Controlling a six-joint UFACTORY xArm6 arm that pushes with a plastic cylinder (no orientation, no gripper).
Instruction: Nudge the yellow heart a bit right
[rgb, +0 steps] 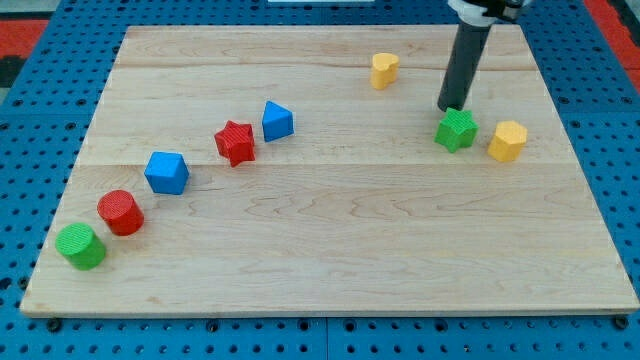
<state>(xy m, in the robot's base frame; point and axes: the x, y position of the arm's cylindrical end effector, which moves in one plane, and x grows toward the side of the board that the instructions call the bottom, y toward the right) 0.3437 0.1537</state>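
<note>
Rod and no claw on this arm, so no grasp state applied; my tip (451, 108) rested just above the green star (456, 130), touching or nearly so. Yellow heart (384, 70) sat toward the view's top on the wooden surface (350, 230), left of my tip. A yellow hexagon (507, 141) stood just right of the star.
</note>
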